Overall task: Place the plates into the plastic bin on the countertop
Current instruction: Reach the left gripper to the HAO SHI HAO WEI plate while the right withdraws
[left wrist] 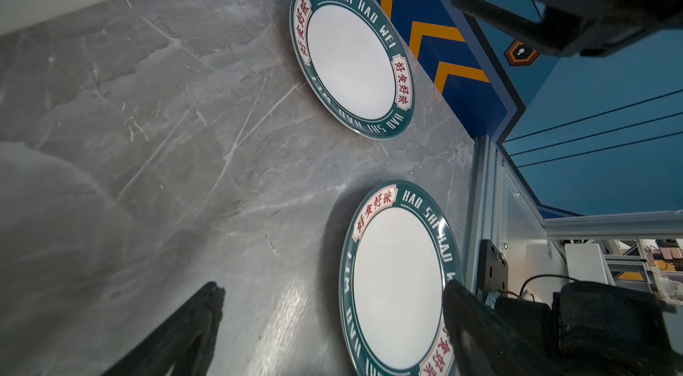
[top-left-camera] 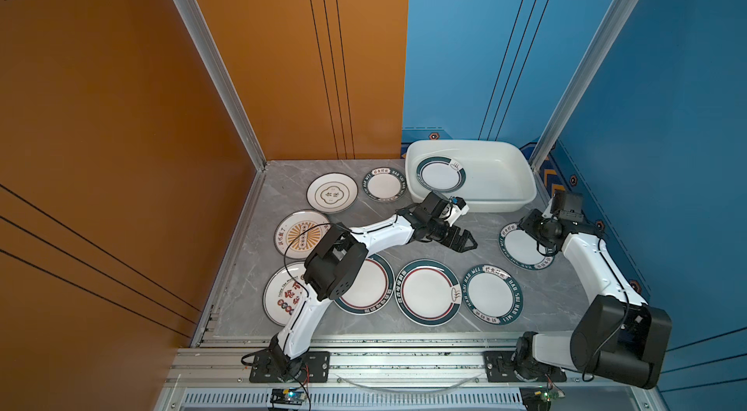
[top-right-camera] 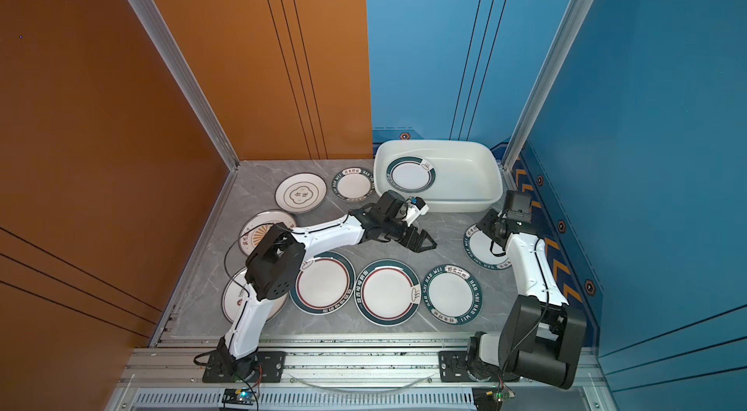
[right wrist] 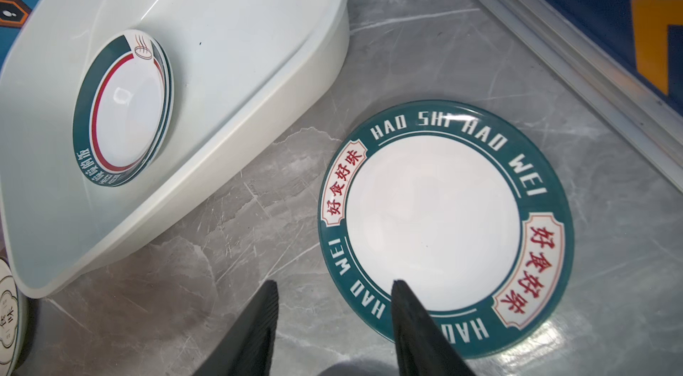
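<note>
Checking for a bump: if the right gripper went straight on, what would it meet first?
Likely the green-rimmed plate beside the plastic bin: the right gripper hovers well above it.

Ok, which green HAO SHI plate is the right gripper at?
The plate before the right end of the plastic bin; the right gripper hovers above it. The front-row plate and the back-row plate lie far from it.

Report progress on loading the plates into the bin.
Done: one red-lined plate lies in the plastic bin; another may sit beneath it. In hand: nothing gripped; the right gripper, part open, hovers above a lettered plate; the left gripper is open and empty. Left: eight plates on the countertop.
</note>
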